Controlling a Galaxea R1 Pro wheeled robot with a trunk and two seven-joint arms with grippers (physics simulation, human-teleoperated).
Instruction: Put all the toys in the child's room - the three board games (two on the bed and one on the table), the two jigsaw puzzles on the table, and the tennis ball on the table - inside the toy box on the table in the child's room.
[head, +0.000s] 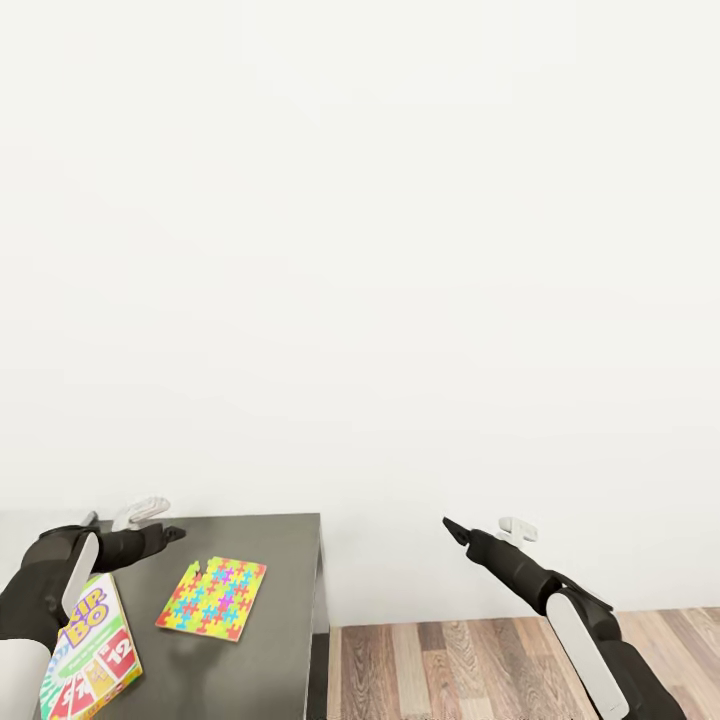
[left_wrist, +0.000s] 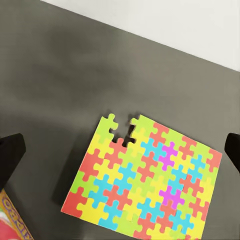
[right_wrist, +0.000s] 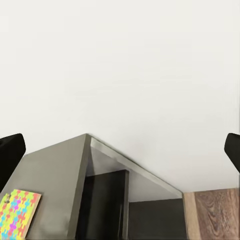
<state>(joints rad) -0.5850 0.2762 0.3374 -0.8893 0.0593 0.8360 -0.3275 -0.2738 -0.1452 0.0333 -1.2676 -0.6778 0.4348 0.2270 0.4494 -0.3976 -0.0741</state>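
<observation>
A jigsaw puzzle (head: 212, 598), a thin flat sheet of yellow, pink, green and blue pieces, lies on the dark grey table (head: 275, 655). Beside it, toward me, the green-white-red Skip-Bo board game (head: 92, 650) lies partly under my left forearm. My left gripper (head: 168, 534) hovers open above the table, just back of the puzzle. In the left wrist view the puzzle (left_wrist: 147, 182) lies below and between the spread fingertips (left_wrist: 10, 156). My right gripper (head: 457, 531) hangs open over the floor, right of the table. The toy box and bed are out of view.
The table's right edge (head: 322, 620) drops to a wooden floor (head: 450, 670). A plain white wall (head: 400, 250) stands behind everything. In the right wrist view the table corner (right_wrist: 87, 137) has dark shelving (right_wrist: 102, 210) below it, and the puzzle (right_wrist: 17, 212) rests on top.
</observation>
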